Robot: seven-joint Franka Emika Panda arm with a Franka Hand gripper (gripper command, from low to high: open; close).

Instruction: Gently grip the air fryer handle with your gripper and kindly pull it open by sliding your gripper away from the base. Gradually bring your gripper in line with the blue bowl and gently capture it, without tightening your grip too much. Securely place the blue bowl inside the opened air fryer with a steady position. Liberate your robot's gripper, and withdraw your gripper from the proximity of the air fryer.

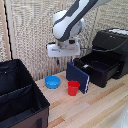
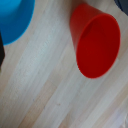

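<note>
In the wrist view the blue bowl (image 2: 15, 20) is cut by the frame's upper left edge. In the exterior view the crate (image 1: 20, 95) runs off the lower left, and the gripper (image 1: 59, 62) is blurred but its jaws read as open.

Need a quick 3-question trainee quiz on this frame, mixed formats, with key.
1. True or false: the air fryer drawer is already pulled out.
2. Which object stands nearest the red cup? A) blue bowl B) dark-blue book C) black crate
3. Fill in: the gripper hangs above the table holding ____.

Key: 1 true; 2 B; 3 nothing
</note>
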